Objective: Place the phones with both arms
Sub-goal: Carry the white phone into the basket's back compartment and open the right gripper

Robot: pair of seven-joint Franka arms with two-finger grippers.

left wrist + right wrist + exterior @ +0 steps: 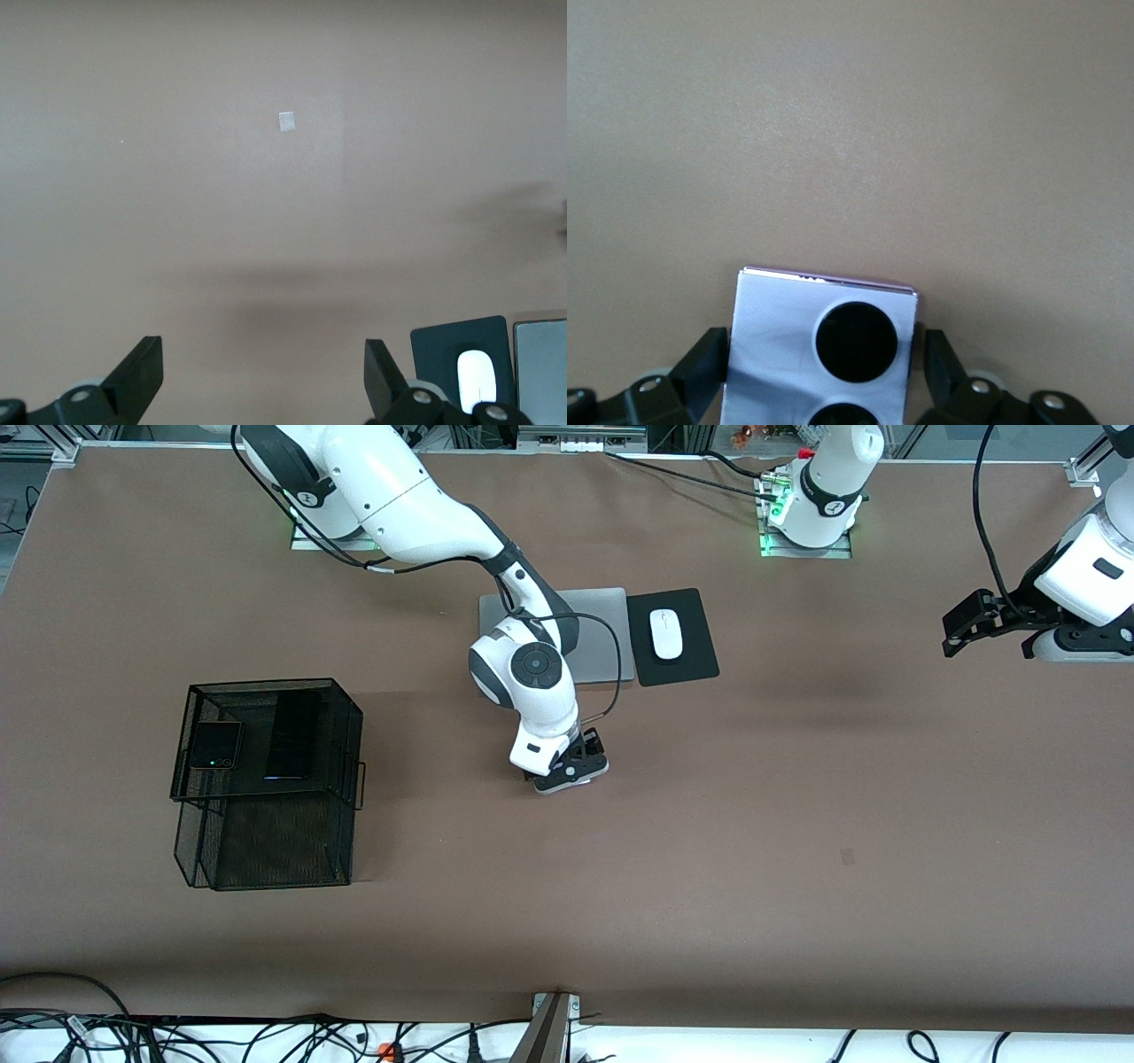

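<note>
I am bringing the right gripper (pixel 824 376) down at mid-table, nearer the front camera than the laptop (pixel 602 633). Its fingers (pixel 702 363) are bracketing the lilac phone (pixel 819 350), one on each side edge; I cannot tell whether they are touching it. In my judgement the pick-up is in hand; next I am needing a firm pinch, then a lift toward the mesh basket (pixel 341 717), where both black phones (pixel 215 745) are lying. The left gripper (pixel 261 372) is waiting, spread wide over bare table.
</note>
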